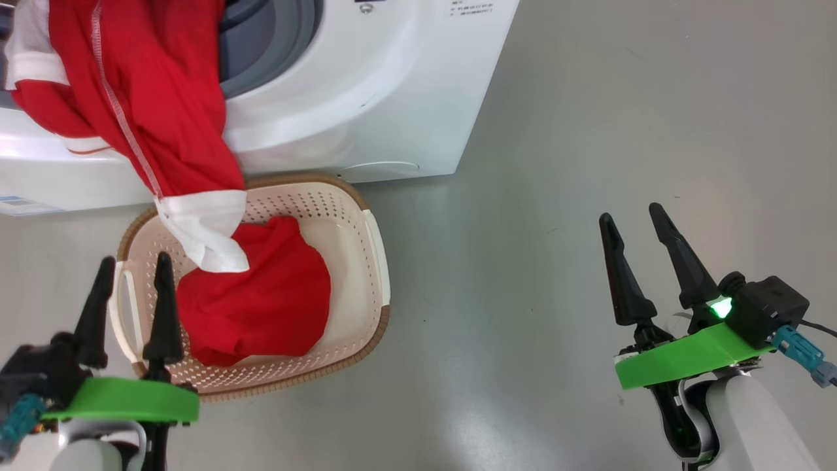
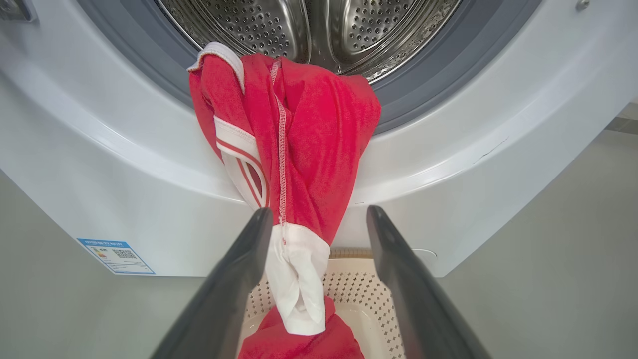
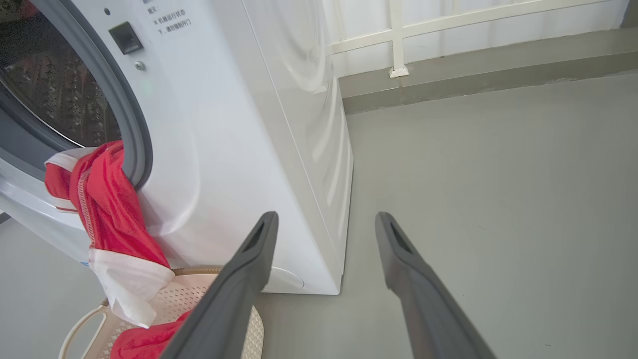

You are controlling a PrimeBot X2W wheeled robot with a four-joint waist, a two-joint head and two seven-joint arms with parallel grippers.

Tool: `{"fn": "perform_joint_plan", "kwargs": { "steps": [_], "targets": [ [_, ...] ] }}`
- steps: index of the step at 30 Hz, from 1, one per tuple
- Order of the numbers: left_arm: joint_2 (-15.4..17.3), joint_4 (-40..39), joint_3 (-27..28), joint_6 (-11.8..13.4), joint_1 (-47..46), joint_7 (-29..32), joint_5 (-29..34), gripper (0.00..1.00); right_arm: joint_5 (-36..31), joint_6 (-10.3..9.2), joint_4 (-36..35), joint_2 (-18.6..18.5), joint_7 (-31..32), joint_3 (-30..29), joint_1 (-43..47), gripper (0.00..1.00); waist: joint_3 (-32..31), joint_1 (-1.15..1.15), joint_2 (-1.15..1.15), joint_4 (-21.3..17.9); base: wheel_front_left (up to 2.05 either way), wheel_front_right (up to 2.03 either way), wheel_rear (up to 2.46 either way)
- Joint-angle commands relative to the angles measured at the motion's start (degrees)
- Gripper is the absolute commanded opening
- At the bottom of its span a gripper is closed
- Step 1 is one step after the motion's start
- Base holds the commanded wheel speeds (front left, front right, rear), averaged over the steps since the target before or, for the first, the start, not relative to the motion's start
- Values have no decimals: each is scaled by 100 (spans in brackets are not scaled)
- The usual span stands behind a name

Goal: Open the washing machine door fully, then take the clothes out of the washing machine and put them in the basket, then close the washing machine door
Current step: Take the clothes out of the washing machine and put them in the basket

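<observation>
Dark fingers of my left gripper (image 1: pixel 133 260) stand apart beside the basket (image 1: pixel 346 226); my right gripper (image 1: pixel 630 214) gapes too. Red clothes (image 1: pixel 163 98) trail out of the washing machine (image 1: pixel 366 85) into the basket. Its blue sticker (image 2: pixel 115 256) is too small to read.

You had bright, even light and only faint shadows. Soft glare lay on the floor (image 1: pixel 471 392) between your left gripper (image 1: pixel 135 258) and right gripper (image 1: pixel 630 211); wrist views bowed the washing machine (image 2: pixel 498 164).

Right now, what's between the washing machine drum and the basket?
The clothes bridge them: draped over the washing machine lip and hanging down into the basket, clearest in the left wrist view.
</observation>
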Motion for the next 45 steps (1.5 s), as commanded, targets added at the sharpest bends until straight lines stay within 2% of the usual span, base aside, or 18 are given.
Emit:
{"fn": "perform_joint_plan", "kwargs": {
  "steps": [1, 12, 17, 23, 28, 35, 45],
  "targets": [
    [103, -210, 206, 3, 177, -28, 17, 100, -24, 36, -123, 4, -36, 110, 119, 100, 3, 0, 0, 3, 0, 0, 0],
    [92, -481, 154, 3, 122, -28, 9, 100, -34, 36, -122, 4, -36, 94, 75, 100, 68, 0, 0, 51, 0, 0, 0],
    [317, -416, 44, 3, -462, -28, -24, 100, -48, 36, -147, 4, -36, 58, 18, 100, 173, 0, 0, 94, 0, 0, 0],
    [618, 74, -160, 3, -1421, -28, -12, 100, -60, 36, -146, 4, -36, 79, -66, 100, 305, 0, 0, 94, 0, 0, 0],
    [925, 963, -454, 3, -2495, -28, -25, 100, -31, 36, -154, 4, -36, 145, -169, 100, 441, 0, 0, 11, 0, 0, 0],
    [1289, 2747, -995, 3, -4066, 71, -141, 100, 14, 36, -202, 4, -36, 205, -216, 100, 619, 0, 0, -137, 0, 0, 0],
    [1596, 4469, -1502, 3, -5631, 498, -354, 100, 76, 36, -266, 4, -36, 278, -265, 100, 783, 0, 0, -340, 0, 0, 0]
  ]
}}
